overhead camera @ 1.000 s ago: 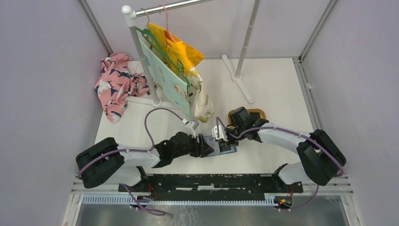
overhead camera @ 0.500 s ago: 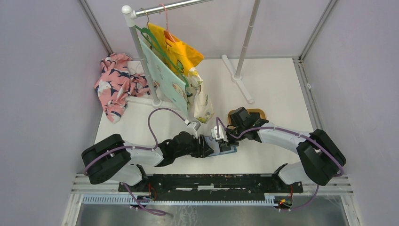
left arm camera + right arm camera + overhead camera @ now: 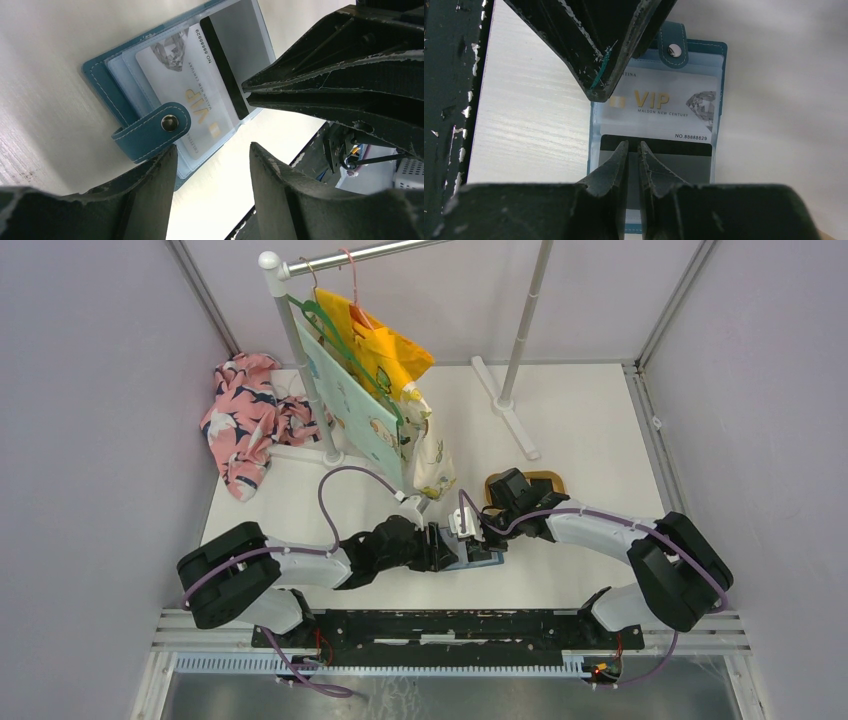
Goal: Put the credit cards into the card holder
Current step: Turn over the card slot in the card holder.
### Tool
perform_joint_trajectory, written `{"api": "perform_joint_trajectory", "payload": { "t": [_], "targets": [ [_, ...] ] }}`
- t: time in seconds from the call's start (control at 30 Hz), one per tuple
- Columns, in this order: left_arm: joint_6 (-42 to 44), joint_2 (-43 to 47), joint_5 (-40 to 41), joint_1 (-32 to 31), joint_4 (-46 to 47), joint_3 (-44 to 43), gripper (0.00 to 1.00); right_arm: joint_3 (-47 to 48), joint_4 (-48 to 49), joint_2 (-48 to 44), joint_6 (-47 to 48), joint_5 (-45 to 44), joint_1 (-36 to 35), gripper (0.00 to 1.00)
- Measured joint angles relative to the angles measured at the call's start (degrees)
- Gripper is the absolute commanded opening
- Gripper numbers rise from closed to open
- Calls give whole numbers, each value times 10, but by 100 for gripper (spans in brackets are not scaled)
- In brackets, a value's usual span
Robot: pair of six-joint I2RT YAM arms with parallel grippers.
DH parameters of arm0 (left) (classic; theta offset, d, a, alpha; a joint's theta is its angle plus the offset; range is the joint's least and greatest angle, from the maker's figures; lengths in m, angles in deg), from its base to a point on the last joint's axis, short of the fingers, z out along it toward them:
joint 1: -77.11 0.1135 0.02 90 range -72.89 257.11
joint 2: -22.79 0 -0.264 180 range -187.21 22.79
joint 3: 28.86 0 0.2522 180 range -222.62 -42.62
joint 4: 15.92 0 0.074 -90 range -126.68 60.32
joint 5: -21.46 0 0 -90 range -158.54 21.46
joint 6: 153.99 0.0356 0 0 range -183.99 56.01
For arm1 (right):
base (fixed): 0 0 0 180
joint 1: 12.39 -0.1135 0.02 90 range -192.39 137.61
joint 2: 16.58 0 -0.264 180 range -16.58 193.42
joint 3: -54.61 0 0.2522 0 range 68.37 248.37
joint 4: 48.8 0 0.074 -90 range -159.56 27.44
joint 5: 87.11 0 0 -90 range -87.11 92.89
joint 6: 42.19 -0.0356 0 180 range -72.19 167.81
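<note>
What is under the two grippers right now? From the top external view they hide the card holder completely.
Observer: The card holder lies open on the table, and a pale VIP card lies flat among its clear sleeves.
Operator: Where are the right arm's fingertips?
Observer: The right gripper is almost closed with nothing between its fingers, and its tips sit at the card's black stripe.
Operator: And the left one?
Observer: The left gripper is open, low over the near edge of the holder, with the snap tab just beside one finger.
</note>
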Motion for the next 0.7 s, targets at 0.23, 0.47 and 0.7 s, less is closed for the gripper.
{"api": "perform_joint_trajectory", "payload": {
  "t": [0.23,0.47,0.7],
  "targets": [
    [-17,0,-20,9,16,0,62,0,0,0,0,0,0,17],
    [-42,-17,-58,17,71,0,62,0,-1,-3,0,1,1,17],
    [-66,-38,-83,24,123,6,62,0,-4,-22,0,3,13,17]
  ]
}}
